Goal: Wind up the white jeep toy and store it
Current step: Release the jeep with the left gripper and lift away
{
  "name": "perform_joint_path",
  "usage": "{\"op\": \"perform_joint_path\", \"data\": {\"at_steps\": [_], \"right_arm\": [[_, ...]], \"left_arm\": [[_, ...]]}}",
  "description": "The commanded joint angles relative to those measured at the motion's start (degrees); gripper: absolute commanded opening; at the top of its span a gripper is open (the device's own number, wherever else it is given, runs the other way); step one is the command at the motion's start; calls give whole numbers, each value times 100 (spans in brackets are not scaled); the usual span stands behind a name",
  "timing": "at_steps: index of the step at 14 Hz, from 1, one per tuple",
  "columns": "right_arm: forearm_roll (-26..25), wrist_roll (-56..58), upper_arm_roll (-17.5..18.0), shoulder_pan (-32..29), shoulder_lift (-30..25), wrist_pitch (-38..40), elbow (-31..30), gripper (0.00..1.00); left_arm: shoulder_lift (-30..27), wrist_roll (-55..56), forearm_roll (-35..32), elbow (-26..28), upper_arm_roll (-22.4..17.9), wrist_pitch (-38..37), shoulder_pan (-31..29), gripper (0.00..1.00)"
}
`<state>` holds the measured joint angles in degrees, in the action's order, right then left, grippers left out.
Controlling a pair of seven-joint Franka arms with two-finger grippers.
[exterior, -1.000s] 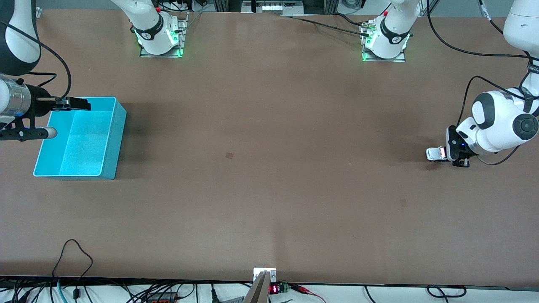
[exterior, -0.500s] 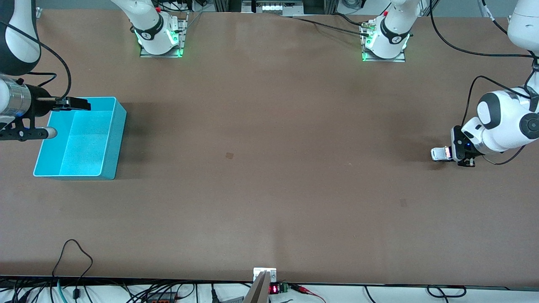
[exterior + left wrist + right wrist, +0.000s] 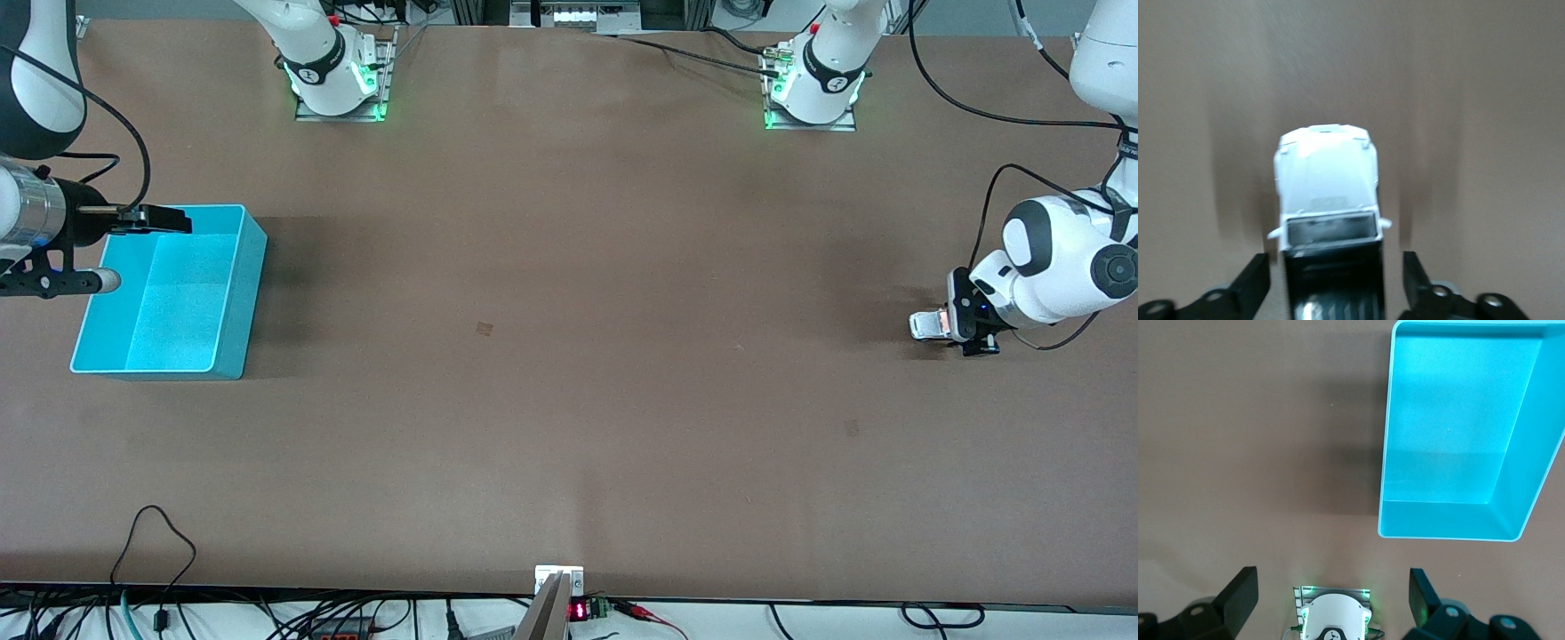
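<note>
You are working at the left arm's end of the table, where the white jeep toy (image 3: 1328, 200) is sitting on the table (image 3: 569, 400), well apart from the turquoise bin (image 3: 253, 258). The left gripper (image 3: 1335, 283) is straddling the jeep with fingers spread and gaps on both sides. Keep it straight so the jeep is aiming at the bin. The right gripper (image 3: 1331, 597) is waiting above the bin, spread wide.

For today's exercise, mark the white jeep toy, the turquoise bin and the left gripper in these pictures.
Jeep (image 3: 1328, 177): left wrist view, on its white hood.
Bin (image 3: 233, 300): front view, on its outer side wall.
Left gripper (image 3: 1335, 283): left wrist view, midway between its open fingers, over the jeep's black roof.
</note>
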<state>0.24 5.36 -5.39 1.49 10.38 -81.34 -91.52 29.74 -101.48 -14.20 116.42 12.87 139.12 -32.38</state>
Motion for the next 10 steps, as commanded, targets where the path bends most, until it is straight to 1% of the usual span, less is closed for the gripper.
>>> {"op": "perform_joint_path", "data": {"at_steps": [1, 2, 4, 7, 9, 10], "right_arm": [[55, -26, 12, -26, -45, 92, 11, 100], [64, -26, 12, -26, -45, 92, 11, 100], [64, -17, 12, -26, -45, 92, 20, 100], [64, -26, 12, -26, -45, 92, 11, 100], [64, -17, 12, -26, -45, 92, 11, 100], [64, -26, 12, -26, -45, 92, 11, 100]], "left_arm": [[-380, -65, -92, -487, 408, -1076, -76, 100], [-503, -65, -83, -620, 444, -1384, -67, 100], [-758, -74, -13, -674, 470, -1720, -23, 100], [-1048, -57, 118, -805, 760, -2011, 21, 100], [-1154, 5, 652, -858, 883, -2011, 47, 100], [-1137, 31, 925, -919, 884, -2003, 195, 100]]}}
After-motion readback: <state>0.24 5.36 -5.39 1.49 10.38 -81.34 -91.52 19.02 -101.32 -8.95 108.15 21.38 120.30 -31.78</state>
